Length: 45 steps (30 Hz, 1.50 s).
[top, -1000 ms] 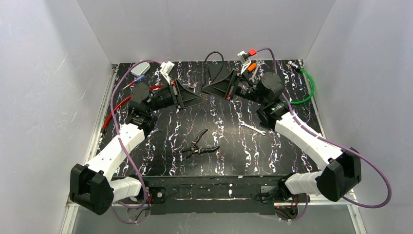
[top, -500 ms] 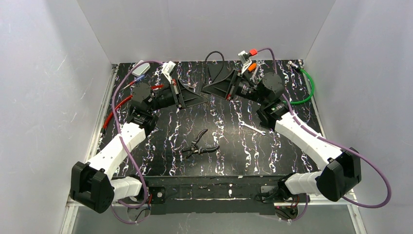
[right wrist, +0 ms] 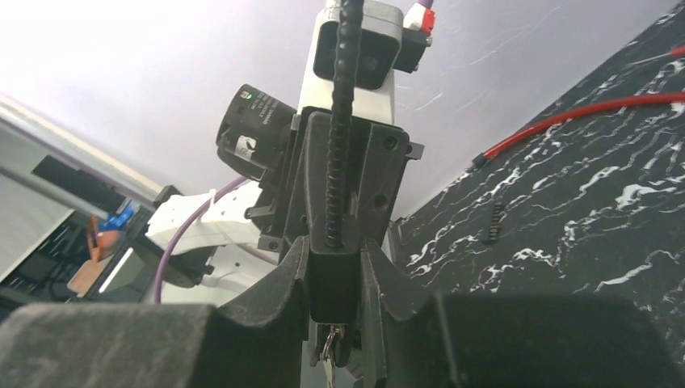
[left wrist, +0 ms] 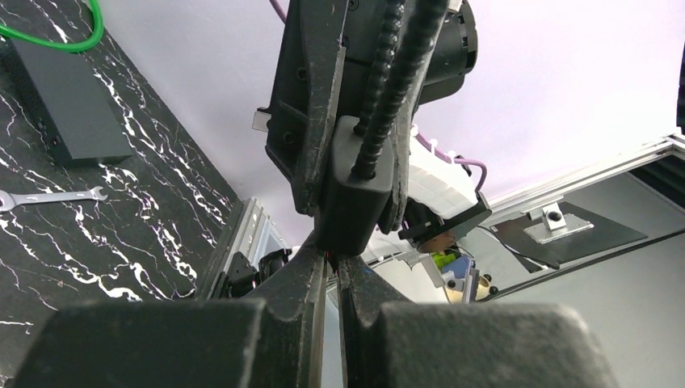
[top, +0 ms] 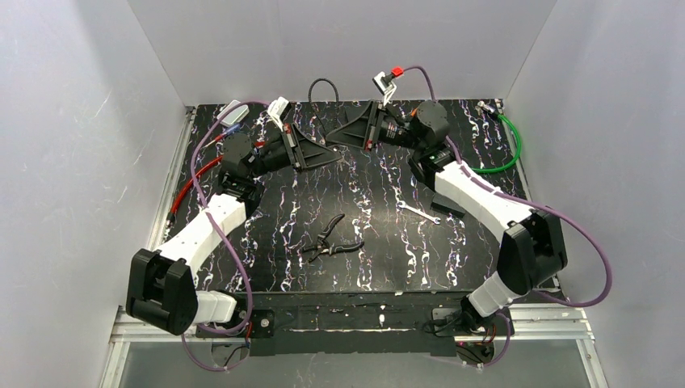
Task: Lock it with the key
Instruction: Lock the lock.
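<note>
Clamping the cable lock body (right wrist: 335, 283), right gripper (right wrist: 333, 246) has the key (right wrist: 327, 353) at 6 o'clock; left gripper (left wrist: 331, 257), clenched, meets the same end.

Lock (left wrist: 355, 194): black cable lock with blocky matte body; ribbed black cable (left wrist: 388, 73) leaves one end.
- Body clamped between right gripper (right wrist: 335, 283) fingers, raised off table, at 12 o'clock of tabletop in top view.
- Cable arcs on toward 12 o'clock, above back edge.
- Left gripper (left wrist: 331, 260) tips pinched together against body's other end; what they pinch cannot be told.

Key (right wrist: 329, 349): mostly hidden. Only small silvery piece with ring shows, at body's 6 o'clock end in right wrist view.
</note>
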Motion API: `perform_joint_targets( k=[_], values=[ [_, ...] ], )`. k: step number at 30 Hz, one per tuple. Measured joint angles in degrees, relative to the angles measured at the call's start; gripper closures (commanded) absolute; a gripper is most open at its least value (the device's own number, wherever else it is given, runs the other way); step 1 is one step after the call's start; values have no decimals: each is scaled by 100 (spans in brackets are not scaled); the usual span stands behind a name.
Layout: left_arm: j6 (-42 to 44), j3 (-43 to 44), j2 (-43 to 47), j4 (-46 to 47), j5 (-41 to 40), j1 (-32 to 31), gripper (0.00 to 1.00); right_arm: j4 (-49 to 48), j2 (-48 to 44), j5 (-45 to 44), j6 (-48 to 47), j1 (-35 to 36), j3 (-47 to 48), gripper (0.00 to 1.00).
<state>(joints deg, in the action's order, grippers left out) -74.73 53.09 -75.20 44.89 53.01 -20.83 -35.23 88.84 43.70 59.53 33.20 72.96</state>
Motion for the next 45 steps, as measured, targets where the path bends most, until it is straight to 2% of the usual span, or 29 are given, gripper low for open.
perform_joint_targets(
  k=[9,17,19,22,25,34,45],
  values=[
    [-195,54,41,466,106,45,100,-1995,159,285,1139,-138,-319,99],
    [-294,63,-11,775,147,109,99,-2948,231,297,1575,-206,-509,99],
    [-304,126,-116,865,191,116,90,-3107,231,201,1609,-216,-608,99],
    [-280,216,-257,933,229,122,65,-3271,231,51,1637,-243,-721,99],
    [-124,232,-263,978,290,151,55,-3337,234,-41,1706,-272,-729,99],
    [308,242,-174,1091,435,312,58,-3097,285,-324,1665,-280,-729,99],
    [208,321,-680,1126,-122,350,61,-2417,818,-735,1512,-329,-468,99]
  ],
)
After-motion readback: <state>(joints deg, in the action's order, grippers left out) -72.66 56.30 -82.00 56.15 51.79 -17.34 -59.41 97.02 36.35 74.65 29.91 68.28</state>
